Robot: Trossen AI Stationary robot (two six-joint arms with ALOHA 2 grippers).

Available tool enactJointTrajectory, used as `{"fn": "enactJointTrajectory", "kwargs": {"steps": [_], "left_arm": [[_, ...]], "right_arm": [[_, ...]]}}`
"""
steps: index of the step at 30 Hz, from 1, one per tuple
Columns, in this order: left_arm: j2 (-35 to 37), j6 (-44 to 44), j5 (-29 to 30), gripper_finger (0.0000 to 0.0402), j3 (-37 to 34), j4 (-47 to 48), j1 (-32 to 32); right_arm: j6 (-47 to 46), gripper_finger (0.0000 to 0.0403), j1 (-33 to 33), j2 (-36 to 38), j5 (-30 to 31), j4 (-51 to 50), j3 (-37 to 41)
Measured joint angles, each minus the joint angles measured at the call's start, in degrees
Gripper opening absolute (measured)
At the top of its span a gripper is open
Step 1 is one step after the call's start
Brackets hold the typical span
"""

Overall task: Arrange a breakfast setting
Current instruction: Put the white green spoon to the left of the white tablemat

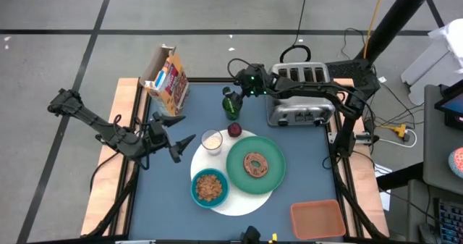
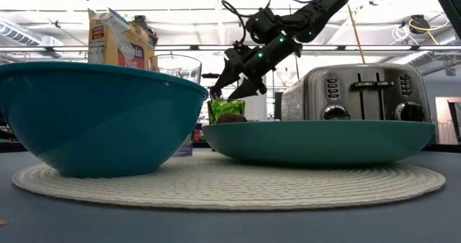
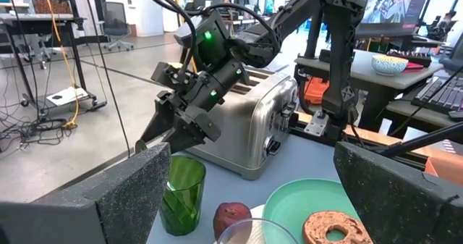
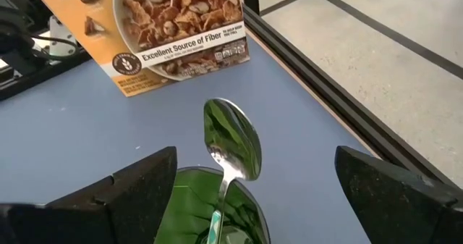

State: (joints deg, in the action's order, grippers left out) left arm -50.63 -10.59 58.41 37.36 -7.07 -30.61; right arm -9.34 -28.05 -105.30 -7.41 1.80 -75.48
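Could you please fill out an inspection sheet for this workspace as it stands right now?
Surface: blue table, white placemat on it.
Job's things: bagel on green plate; teal bowl with cereal; milk glass; red fruit; spoon standing in green cup.
Clutter: cereal box, toaster, orange tray.
Grippers: right gripper open above the cup; left gripper open, near the glass.
Cables: on the floor behind the table.
Surroundings: desks, chairs, monitors.
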Motion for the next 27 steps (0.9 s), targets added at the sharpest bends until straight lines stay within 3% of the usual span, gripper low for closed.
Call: {"fn": "enactJointTrajectory", "kwargs": {"steps": [27], "left_arm": [[0.0,0.02,0.0,0.0392,0.0,-0.02,0.0]], "right_arm": [[1.71,0.0368,0.15,-4.17,-0.33,1.7,0.0]]}}
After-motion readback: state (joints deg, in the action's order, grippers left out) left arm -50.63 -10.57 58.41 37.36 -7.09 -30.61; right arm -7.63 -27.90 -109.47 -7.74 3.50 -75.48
